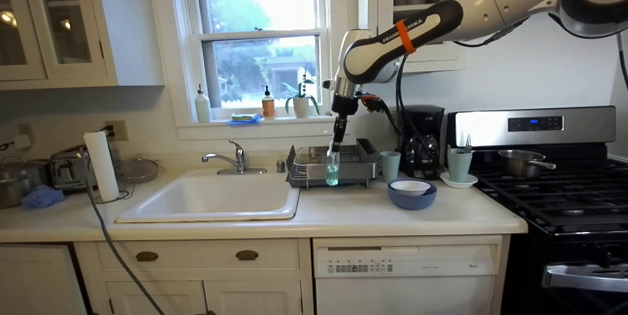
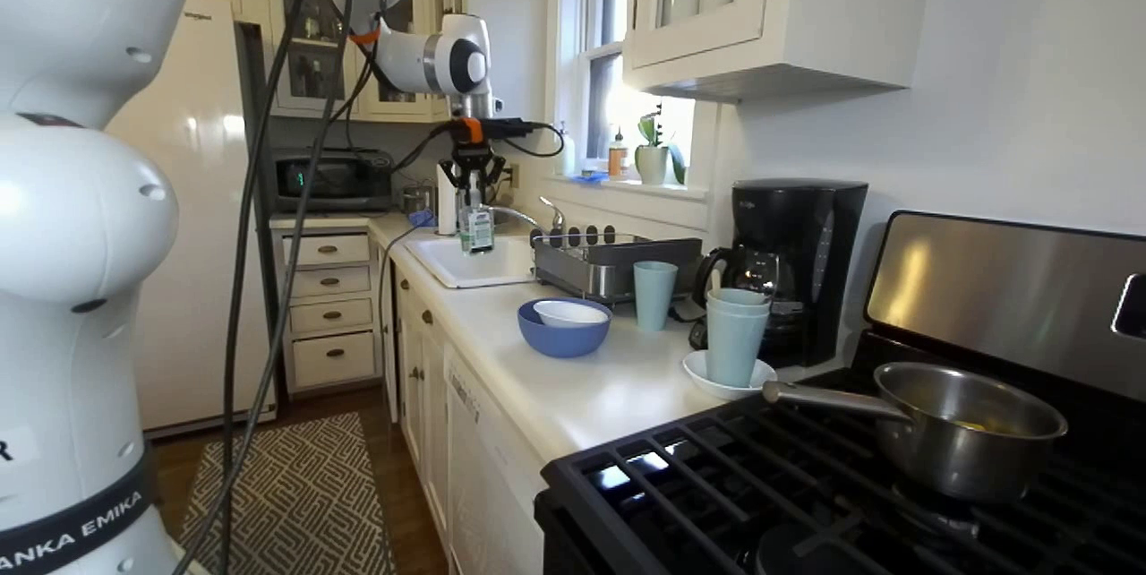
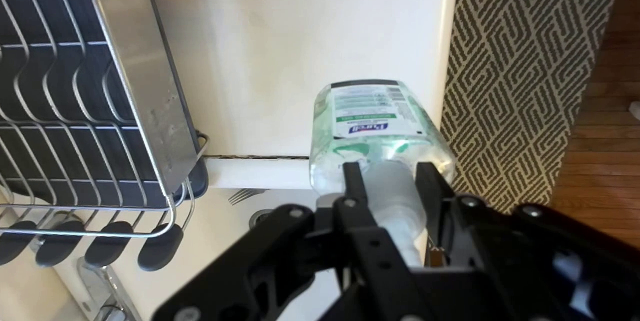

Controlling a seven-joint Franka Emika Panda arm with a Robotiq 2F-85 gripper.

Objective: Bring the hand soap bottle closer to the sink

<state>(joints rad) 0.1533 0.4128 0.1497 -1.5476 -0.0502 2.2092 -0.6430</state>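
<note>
The hand soap bottle is translucent teal-green with a pale pump top and a white label. It shows in both exterior views and in the wrist view. My gripper is shut around its pale neck. The bottle hangs roughly upright, in the air. In an exterior view it appears before the dish rack, right of the sink. The white sink also shows in an exterior view. Its rim lies beneath and beside the bottle in the wrist view.
The wire dish rack stands beside the sink. A chrome faucet rises behind the basin. A blue bowl holding a white bowl, a green cup and a black coffee maker stand on the counter toward the stove.
</note>
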